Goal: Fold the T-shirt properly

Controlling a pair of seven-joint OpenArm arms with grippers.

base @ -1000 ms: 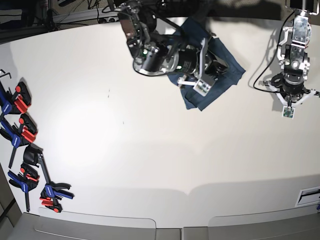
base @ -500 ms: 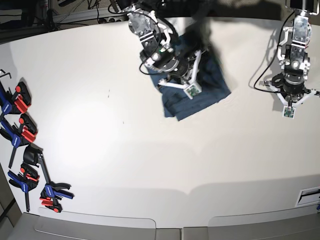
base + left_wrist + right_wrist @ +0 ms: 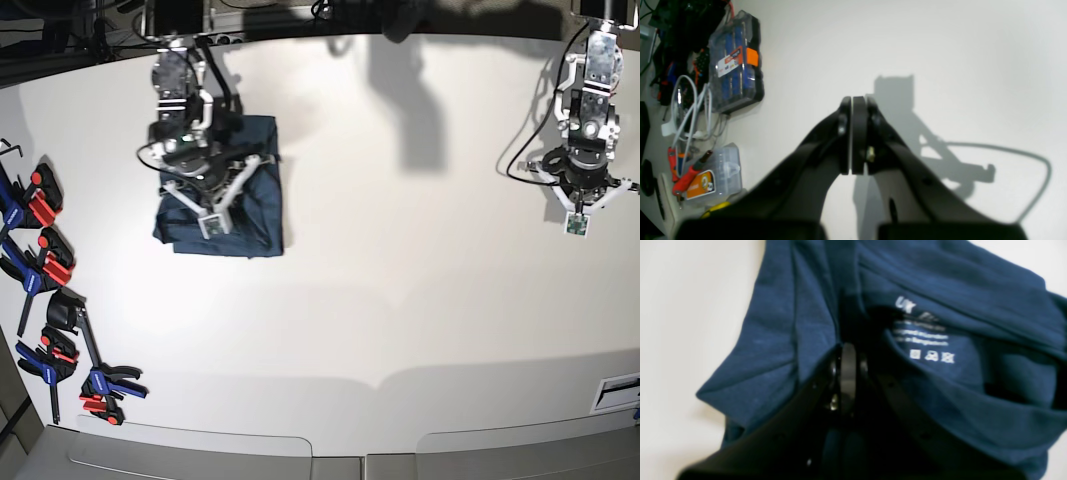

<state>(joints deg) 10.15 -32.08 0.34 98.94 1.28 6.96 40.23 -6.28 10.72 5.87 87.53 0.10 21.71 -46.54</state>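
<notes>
You see the T-shirt (image 3: 255, 190), soft wrinkled navy cotton folded into a rough rectangle, at ten o'clock on the smooth white table (image 3: 400, 300). Right gripper (image 3: 847, 350) jaws are pressed together over its collar; left gripper (image 3: 853, 100) jaws are pressed together, empty.

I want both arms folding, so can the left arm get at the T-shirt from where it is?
Probably not yet: the left gripper hangs across the table from the T-shirt, though nothing blocks the way.

Left gripper (image 3: 852, 133) pressed closed above white table (image 3: 940, 50); cluttered boxes (image 3: 735, 81) (perhaps bit cases) left.
</notes>
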